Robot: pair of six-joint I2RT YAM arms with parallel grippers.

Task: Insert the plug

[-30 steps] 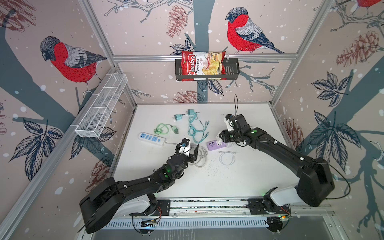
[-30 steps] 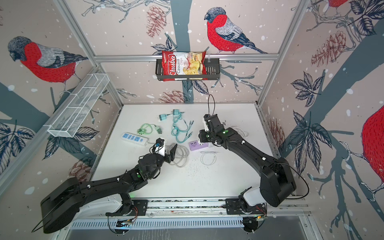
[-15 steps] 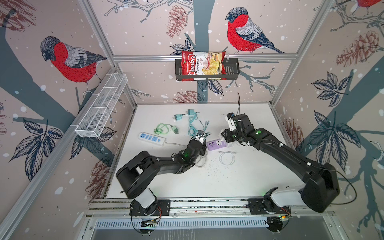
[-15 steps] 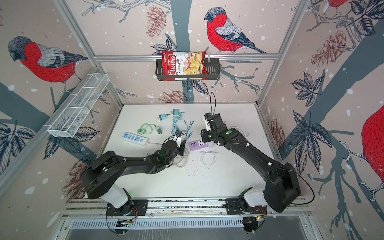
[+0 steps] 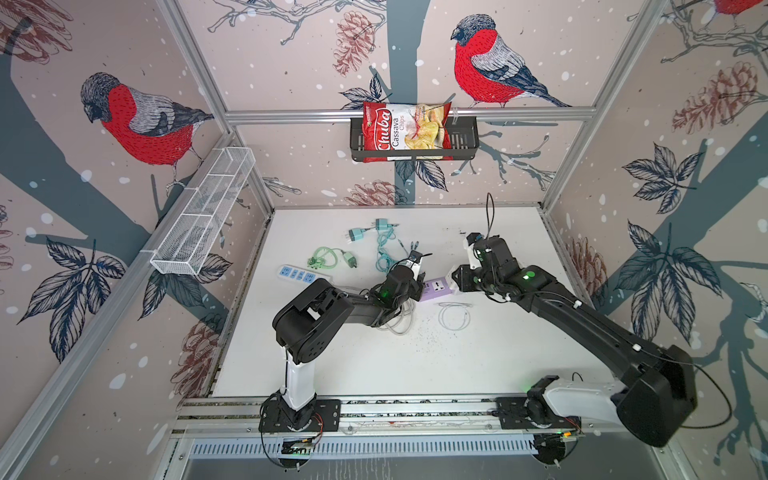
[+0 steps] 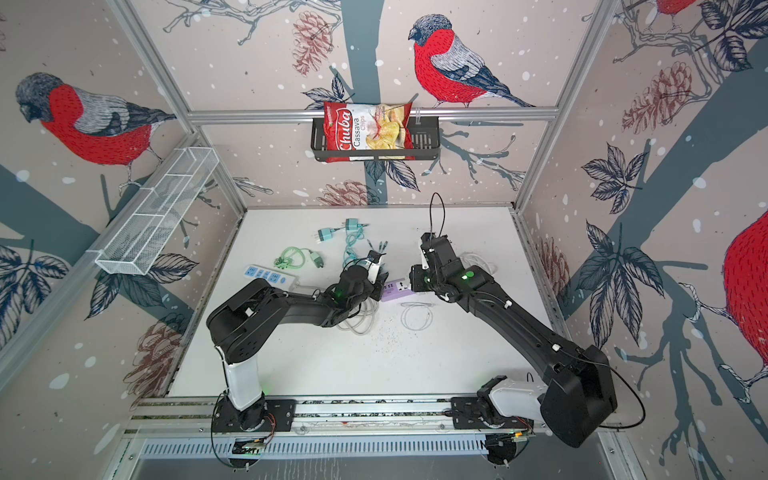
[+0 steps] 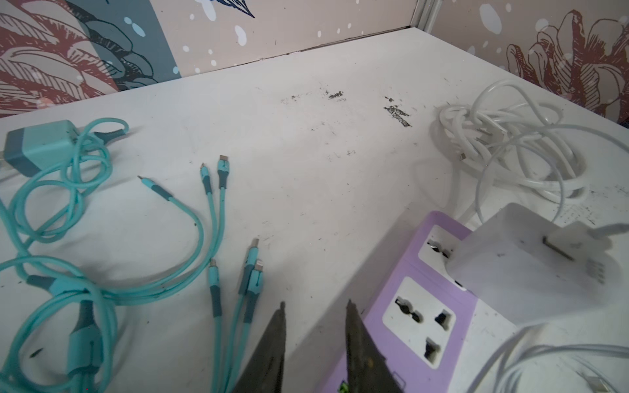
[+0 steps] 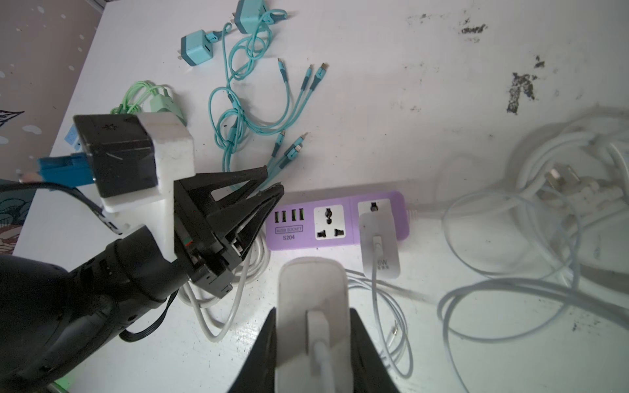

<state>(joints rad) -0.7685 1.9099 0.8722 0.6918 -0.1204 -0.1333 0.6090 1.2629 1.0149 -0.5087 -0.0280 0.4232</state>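
Note:
A purple power strip lies mid-table. Its middle socket is free, and a white adapter stands in the end socket. My right gripper is shut on a white plug with a cable, held well above the table beside the strip. My left gripper is closing at the strip's USB end. One finger lies along the strip's edge, and only bare table shows between its tips.
Teal multi-head cables and chargers lie behind the left gripper. A green cable and a white-blue strip sit further left. A thin white coil lies in front of the purple strip, and a white cable bundle behind it.
The left arm moved a short way right and down to the purple strip's USB end and its jaws began closing. The right gripper kept hold of the plug and barely shifted.

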